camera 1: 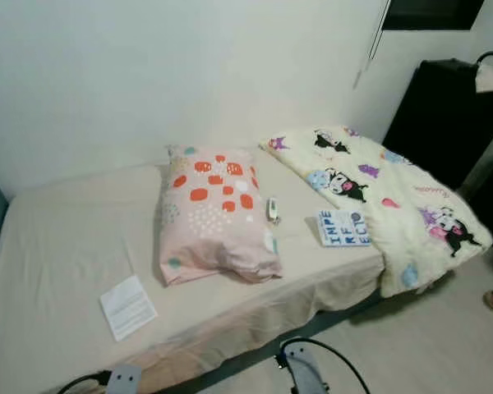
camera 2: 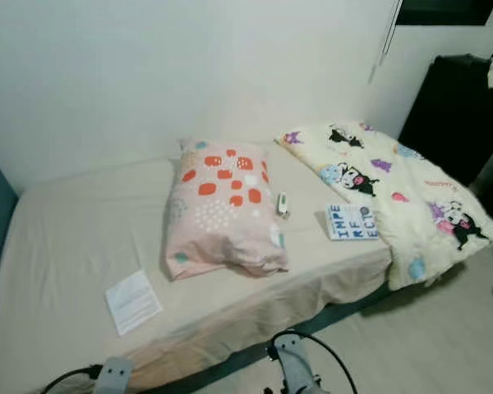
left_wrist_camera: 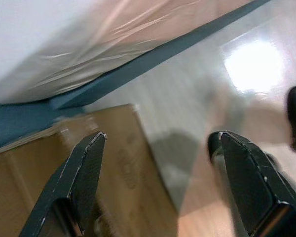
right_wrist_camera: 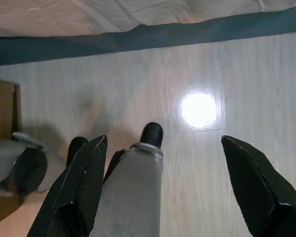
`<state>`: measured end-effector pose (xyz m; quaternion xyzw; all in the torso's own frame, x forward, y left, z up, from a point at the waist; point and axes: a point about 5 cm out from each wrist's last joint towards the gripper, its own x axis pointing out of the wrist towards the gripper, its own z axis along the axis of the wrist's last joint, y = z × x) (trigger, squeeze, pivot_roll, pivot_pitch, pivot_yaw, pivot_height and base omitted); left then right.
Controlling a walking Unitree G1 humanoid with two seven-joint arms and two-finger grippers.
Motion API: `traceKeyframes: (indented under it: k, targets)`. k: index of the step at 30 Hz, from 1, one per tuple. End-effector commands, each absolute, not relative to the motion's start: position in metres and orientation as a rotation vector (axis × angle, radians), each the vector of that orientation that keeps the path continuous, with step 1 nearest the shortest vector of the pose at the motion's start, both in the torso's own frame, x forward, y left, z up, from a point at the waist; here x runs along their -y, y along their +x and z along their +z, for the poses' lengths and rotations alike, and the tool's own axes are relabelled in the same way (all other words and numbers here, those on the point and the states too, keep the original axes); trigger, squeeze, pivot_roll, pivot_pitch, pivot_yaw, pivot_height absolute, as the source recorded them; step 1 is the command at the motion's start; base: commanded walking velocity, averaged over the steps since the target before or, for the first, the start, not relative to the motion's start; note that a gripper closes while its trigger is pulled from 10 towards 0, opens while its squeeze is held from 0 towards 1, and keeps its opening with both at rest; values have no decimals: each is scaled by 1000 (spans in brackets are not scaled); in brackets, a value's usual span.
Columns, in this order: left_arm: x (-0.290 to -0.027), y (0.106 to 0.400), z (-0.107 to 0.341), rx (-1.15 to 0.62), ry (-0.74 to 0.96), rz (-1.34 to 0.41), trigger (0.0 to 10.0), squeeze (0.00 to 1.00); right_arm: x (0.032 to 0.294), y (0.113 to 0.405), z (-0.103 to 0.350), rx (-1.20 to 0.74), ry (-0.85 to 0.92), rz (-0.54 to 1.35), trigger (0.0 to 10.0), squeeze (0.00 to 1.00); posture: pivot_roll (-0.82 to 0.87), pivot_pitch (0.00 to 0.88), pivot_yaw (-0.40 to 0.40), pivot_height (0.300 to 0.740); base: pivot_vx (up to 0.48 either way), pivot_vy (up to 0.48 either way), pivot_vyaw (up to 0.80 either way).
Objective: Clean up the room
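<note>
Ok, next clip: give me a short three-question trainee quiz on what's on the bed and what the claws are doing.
1. True or false: the pillow lies on top of the blanket.
2. Which thing lies nearest the bed's front edge? A) thermometer B) paper C) book
3. Fill in: the left claw and right claw both hang over the ____, fingers apart.

Key:
1. False; the pillow lies on the sheet, beside the blanket.
2. B
3. floor
</note>
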<state>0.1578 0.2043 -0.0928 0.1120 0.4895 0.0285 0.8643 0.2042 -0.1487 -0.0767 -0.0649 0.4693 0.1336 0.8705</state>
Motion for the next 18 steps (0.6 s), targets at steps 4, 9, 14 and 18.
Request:
traceKeyframes:
  k: [4, 9, 14, 18]
  targets:
    - [-195, 157, -95, -1053, 249, -40, 10000, 0, 163, 200, -78, -972, -64, 178, 10000, 0, -41, 2, -2, 712, 0, 0, 0]
    - [-188, 170, -91, -1036, 204, -66, 10000, 0, 178, 205, -74, -938, -61, 123, 10000, 0, -79, 0, -9, 712, 0, 0, 0]
    - [-179, 177, -89, -1018, 133, -63, 10000, 0, 181, 202, -75, -954, -92, 151, 10000, 0, -61, 0, -19, 712, 0, 0, 0]
    - [-175, 173, -91, -1030, 150, -90, 10000, 0, 179, 199, -77, -971, -113, 166, 10000, 0, -56, 0, -24, 712, 0, -285, 0]
